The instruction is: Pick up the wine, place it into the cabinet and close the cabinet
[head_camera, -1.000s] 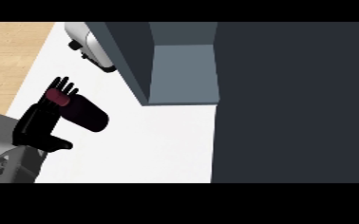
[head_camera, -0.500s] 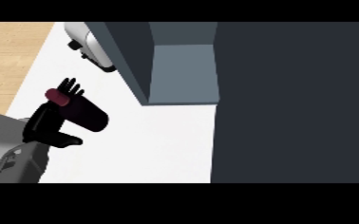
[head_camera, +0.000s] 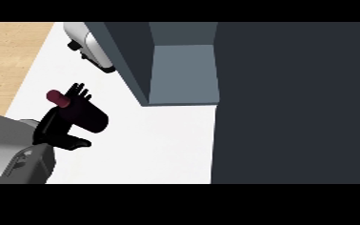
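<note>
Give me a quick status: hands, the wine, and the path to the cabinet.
Left hand open at wine bottle, fingers not yet closed round it, above the counter. Right hand out of view. Cabinet open, up and right; nothing visible between.

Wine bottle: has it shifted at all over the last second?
No. The wine bottle, not yet held in the left hand, has stayed in the same place on the counter.
</note>
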Robot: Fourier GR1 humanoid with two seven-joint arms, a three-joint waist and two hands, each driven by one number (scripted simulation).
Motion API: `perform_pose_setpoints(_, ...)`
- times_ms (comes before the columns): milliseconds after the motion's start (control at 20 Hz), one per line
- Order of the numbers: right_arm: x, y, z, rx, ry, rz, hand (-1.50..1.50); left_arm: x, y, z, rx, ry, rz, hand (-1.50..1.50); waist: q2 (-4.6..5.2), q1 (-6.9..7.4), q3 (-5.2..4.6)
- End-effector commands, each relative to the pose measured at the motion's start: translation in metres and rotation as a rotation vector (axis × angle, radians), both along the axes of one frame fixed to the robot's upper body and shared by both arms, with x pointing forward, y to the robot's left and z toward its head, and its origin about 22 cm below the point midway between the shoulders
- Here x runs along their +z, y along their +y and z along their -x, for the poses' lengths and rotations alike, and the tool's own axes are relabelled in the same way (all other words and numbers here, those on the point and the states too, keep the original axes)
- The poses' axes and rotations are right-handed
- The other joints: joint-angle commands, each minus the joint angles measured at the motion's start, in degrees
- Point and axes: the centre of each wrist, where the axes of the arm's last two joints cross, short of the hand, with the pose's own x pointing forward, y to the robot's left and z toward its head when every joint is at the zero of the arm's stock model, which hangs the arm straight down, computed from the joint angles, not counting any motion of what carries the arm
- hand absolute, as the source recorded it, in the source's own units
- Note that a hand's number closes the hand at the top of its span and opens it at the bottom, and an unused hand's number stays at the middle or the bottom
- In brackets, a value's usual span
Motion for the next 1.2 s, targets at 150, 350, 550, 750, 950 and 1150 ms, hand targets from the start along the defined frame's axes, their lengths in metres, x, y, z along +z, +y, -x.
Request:
perform_pose_setpoints(150, 0.018, 0.008, 0.031, 0.028, -0.066, -0.038, -1.50, 0.001, 0.009, -0.005, -0.006, -0.050, 0.074, -1.50, 0.14, -0.22, -0.08)
perform_pose_setpoints(350, 0.012, 0.000, 0.031, 0.042, -0.045, -0.044, -1.50, -0.008, -0.007, -0.004, -0.040, -0.041, 0.132, -1.50, -0.01, 0.00, 0.00)
perform_pose_setpoints(550, 0.011, -0.007, 0.021, 0.029, -0.046, -0.010, -1.50, -0.009, -0.013, -0.008, -0.123, -0.035, 0.180, 1.50, 0.17, -0.50, -0.03)
perform_pose_setpoints(750, 0.013, -0.004, 0.028, 0.025, -0.052, -0.046, -1.50, -0.007, -0.037, -0.016, -0.171, -0.095, 0.121, 1.50, -0.11, -0.05, 0.01)
perform_pose_setpoints(950, 0.020, -0.011, 0.023, 0.020, -0.039, -0.016, -1.50, -0.017, -0.010, 0.011, -0.044, -0.108, 0.034, 1.50, -0.04, 0.41, 0.02)
perform_pose_setpoints(1150, 0.003, -0.012, 0.024, -0.017, -0.019, -0.031, -1.50, -0.034, -0.043, 0.033, 0.204, -0.092, 0.002, 1.50, -0.89, 1.84, 0.32)
